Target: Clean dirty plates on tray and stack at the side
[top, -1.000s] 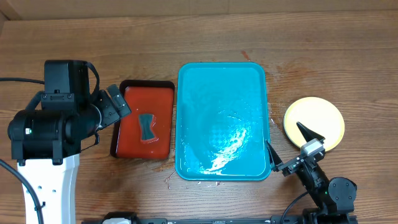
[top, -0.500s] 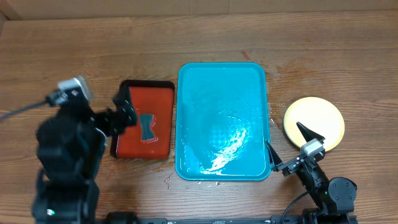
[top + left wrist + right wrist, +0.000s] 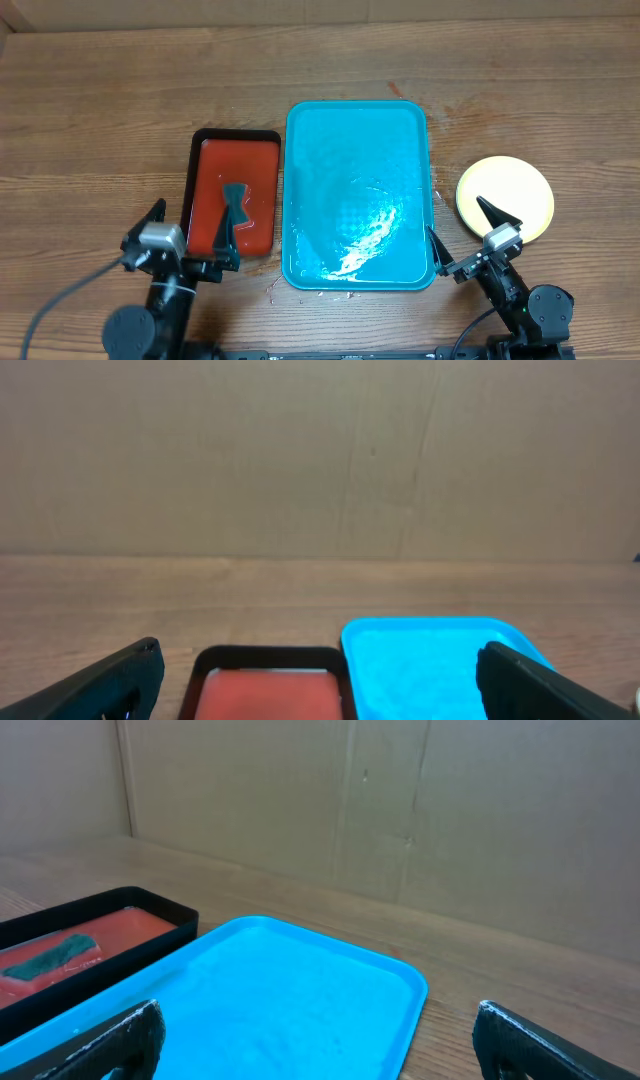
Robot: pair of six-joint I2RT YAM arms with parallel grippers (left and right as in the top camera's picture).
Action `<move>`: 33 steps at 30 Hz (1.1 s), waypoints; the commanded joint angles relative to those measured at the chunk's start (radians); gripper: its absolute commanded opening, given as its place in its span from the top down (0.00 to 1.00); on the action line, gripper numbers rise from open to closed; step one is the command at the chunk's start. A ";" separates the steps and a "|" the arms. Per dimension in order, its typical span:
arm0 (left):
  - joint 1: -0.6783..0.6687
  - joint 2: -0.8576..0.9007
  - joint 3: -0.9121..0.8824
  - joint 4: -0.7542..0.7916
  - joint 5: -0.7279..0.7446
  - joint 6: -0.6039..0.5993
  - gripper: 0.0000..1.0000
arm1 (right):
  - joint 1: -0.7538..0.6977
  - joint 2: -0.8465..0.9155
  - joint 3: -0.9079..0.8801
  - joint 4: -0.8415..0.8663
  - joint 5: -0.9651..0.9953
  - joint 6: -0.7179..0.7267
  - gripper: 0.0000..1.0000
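The turquoise tray lies in the middle of the table with nothing on it; it also shows in the left wrist view and the right wrist view. A pale yellow-green plate rests on the bare wood to the right of the tray; I cannot tell how many plates are stacked there. My left gripper is open and empty at the front left, near the red tray. My right gripper is open and empty at the front right, between the turquoise tray and the plate.
A red tray with a black rim lies left of the turquoise tray and holds a dark sponge. A cardboard wall stands behind the table.
The left arm has turned its gripper and shifted it a little, still high over the table at the front left edge. The right arm has not moved.
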 commanded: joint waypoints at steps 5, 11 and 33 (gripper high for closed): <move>0.016 -0.136 -0.214 0.113 0.008 0.035 0.00 | -0.003 -0.008 -0.010 0.003 -0.001 0.003 0.00; 0.016 -0.136 -0.377 0.259 0.009 0.035 0.00 | -0.003 -0.008 -0.010 0.003 -0.001 0.003 0.00; 0.016 -0.135 -0.443 0.270 -0.008 0.035 0.00 | -0.003 -0.008 -0.010 0.003 -0.001 0.003 0.00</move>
